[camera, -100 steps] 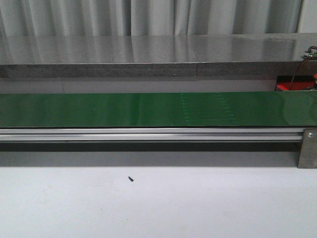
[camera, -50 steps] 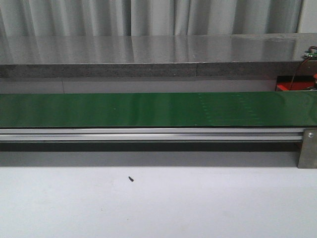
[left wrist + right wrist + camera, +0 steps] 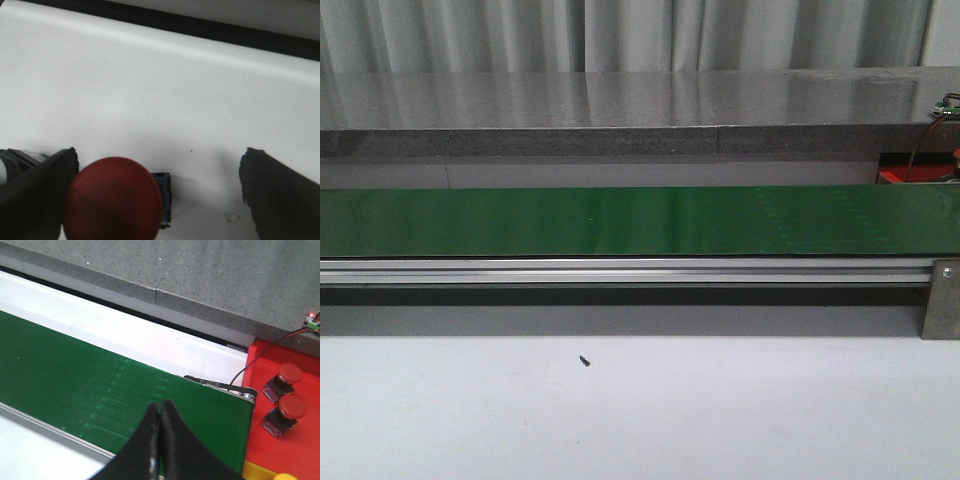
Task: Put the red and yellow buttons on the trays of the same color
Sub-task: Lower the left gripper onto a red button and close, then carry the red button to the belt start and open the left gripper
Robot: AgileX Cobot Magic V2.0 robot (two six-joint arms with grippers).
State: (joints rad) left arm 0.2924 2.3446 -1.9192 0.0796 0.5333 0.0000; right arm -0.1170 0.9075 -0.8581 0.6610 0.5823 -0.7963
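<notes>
The left hand (image 3: 160, 200) is spread wide over the white desk (image 3: 150, 90), a red button (image 3: 114, 199) against its one finger. The right hand (image 3: 160, 440), pressed together, hangs above the green belt (image 3: 75, 390); beyond the belt's end, two red buttons (image 3: 285, 400) sit on the red tray (image 3: 290, 450).

In the front view the faint ladder-like pattern of pale marks on the green conveyor belt (image 3: 620, 222) has travelled to the right: a second ago it lay around the middle-right of the belt, half a second ago further along, and now it sits near the belt's right end (image 3: 830, 215). The belt surface is running rightward.
</notes>
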